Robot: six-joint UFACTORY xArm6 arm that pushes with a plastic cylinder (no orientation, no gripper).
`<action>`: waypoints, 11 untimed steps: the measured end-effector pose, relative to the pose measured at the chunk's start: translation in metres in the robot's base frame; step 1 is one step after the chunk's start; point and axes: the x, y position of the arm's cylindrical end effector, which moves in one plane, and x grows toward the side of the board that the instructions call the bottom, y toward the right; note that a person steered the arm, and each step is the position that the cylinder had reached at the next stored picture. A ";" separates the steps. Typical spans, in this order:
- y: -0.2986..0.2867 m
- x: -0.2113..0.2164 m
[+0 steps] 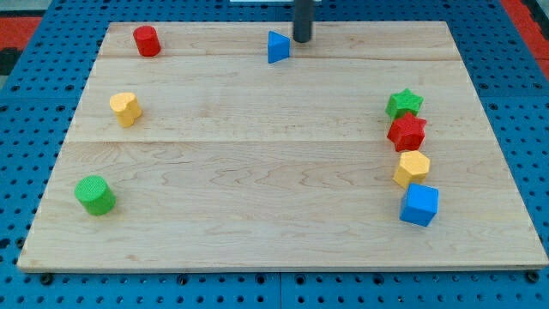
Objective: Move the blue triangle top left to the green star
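My tip (303,40) sits at the board's (257,172) top edge, just right of the blue triangle (277,47). I have no jaws, only a rod. The green star (403,104) lies far right, touching the red star (407,132).

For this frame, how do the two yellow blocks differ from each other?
The left yellow block stands alone near the board's left edge; the right yellow block sits in a column at the view's right, packed between the red star and the blue cube. The right one lies lower in the view. Both share the same yellow, but the left one is a heart and the right one a hexagon.
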 end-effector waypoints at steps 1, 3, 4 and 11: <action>-0.049 -0.013; -0.137 -0.015; -0.033 -0.004; 0.072 0.066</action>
